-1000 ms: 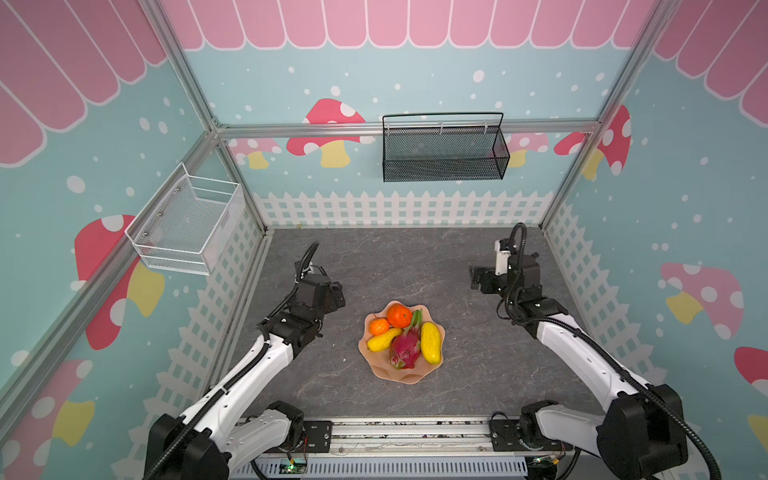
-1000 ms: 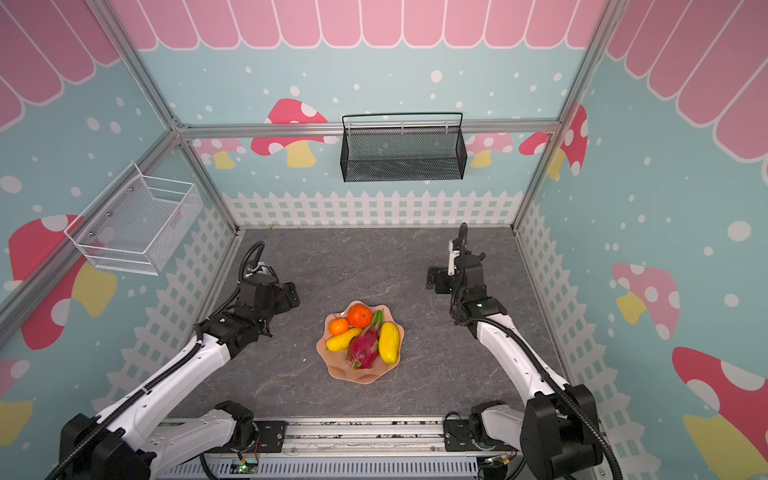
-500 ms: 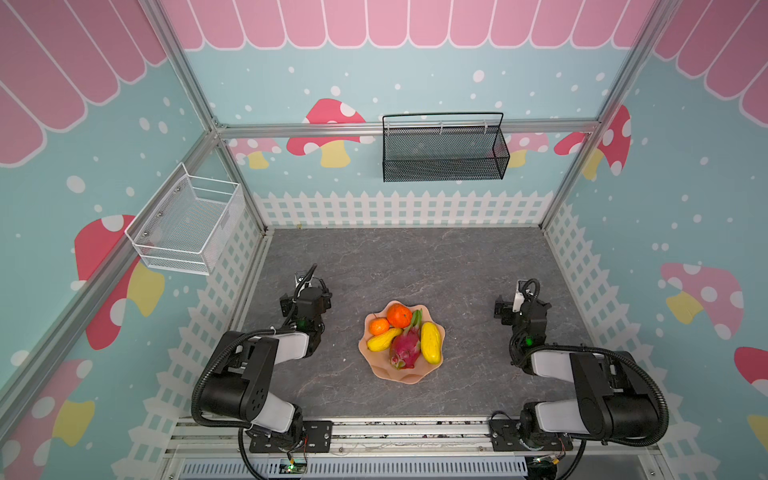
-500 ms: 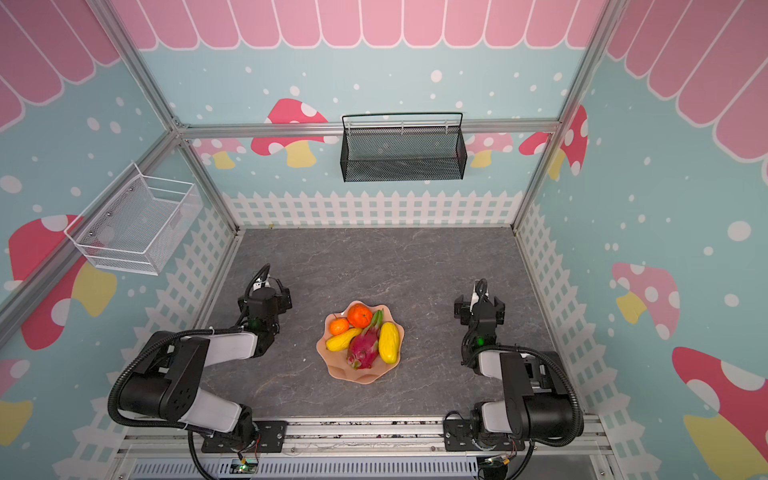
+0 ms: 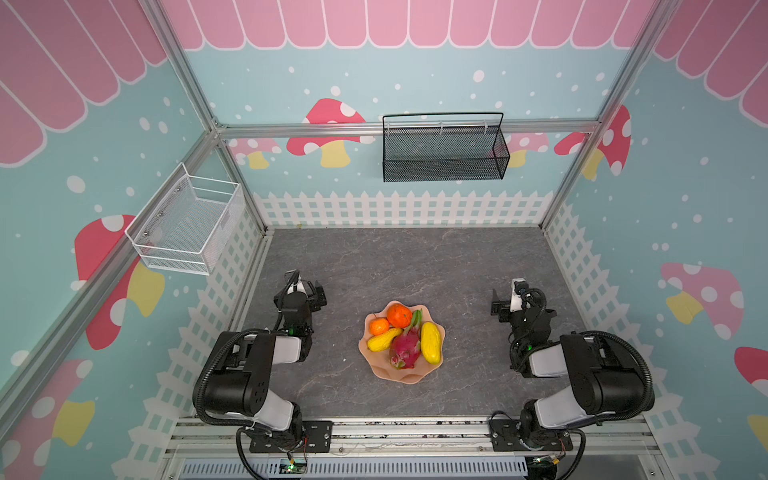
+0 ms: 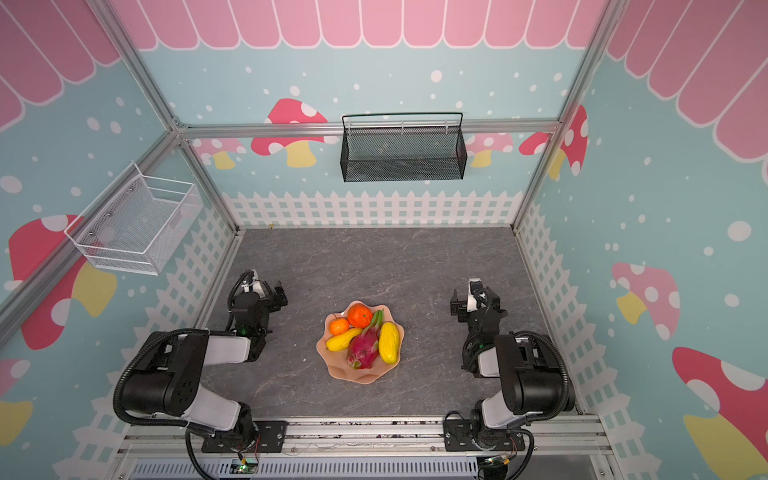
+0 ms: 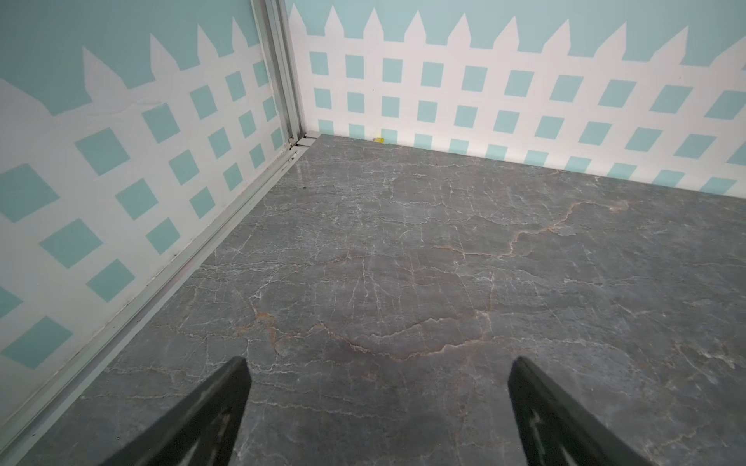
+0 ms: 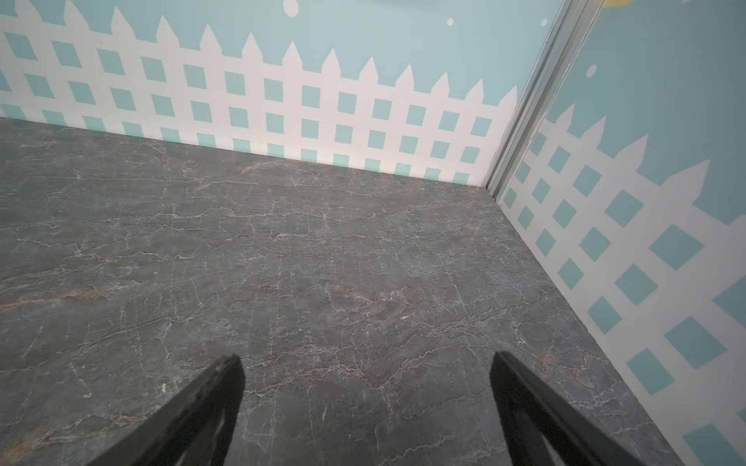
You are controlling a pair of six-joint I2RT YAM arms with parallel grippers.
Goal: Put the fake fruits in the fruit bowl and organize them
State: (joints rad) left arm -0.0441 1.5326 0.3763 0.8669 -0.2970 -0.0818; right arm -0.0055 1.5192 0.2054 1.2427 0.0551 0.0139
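Where it sits, bowl (image 5: 410, 376) holds fruits (image 5: 405, 351).

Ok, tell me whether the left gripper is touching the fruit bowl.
Apart: both top views show bare tabletop between the left gripper and the fruit bowl.

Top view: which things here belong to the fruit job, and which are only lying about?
Belong to the job: fruit bowl; and inside it the dragon fruit, larger orange, smaller orange, slanted yellow fruit, other yellow fruit.

Just there: black mesh basket and white wire basket, both hanging on the walls.
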